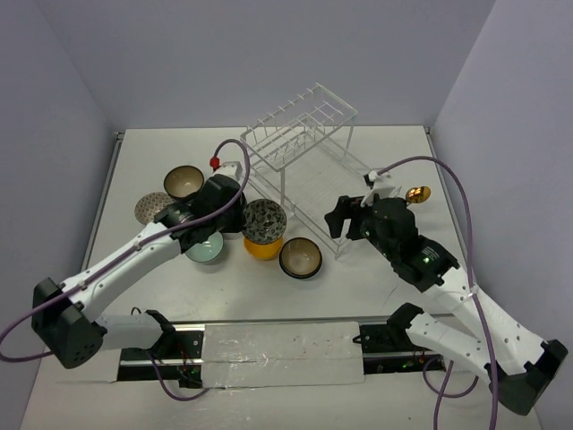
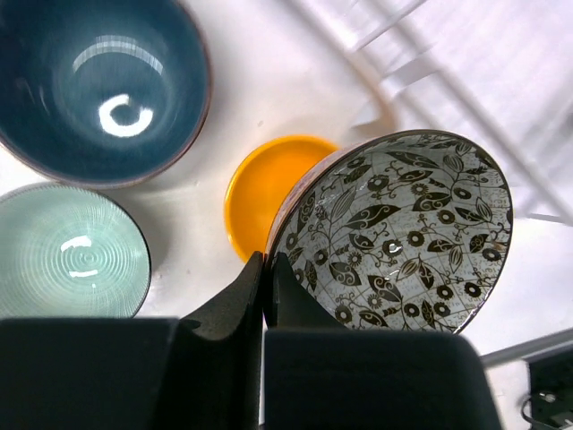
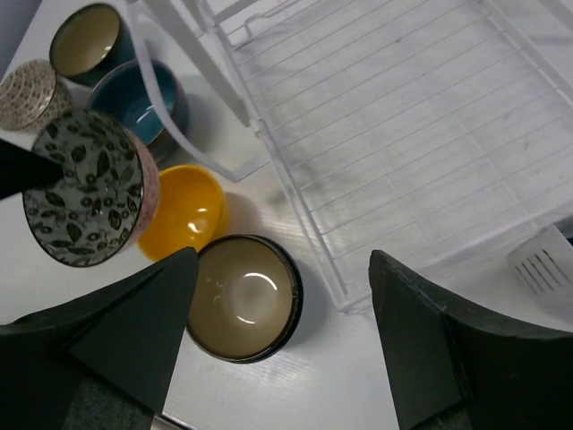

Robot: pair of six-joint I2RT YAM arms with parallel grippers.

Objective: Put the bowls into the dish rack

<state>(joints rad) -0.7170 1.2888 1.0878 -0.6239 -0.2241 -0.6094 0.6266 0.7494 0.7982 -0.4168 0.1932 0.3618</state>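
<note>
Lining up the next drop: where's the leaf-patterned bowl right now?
The leaf-patterned bowl is mid top view, clamped by its rim in the left tool, tilted over the yellow bowl, just near-side of the dish rack.

The bowls [image 1: 300, 258] cluster left of and before the dish rack [image 1: 300, 134]; a spoon [image 1: 418, 193] lies right of it.

A robot lab cell: white table [image 1: 161, 152] boxed in by plain bare walls [image 1: 269, 54]
</note>
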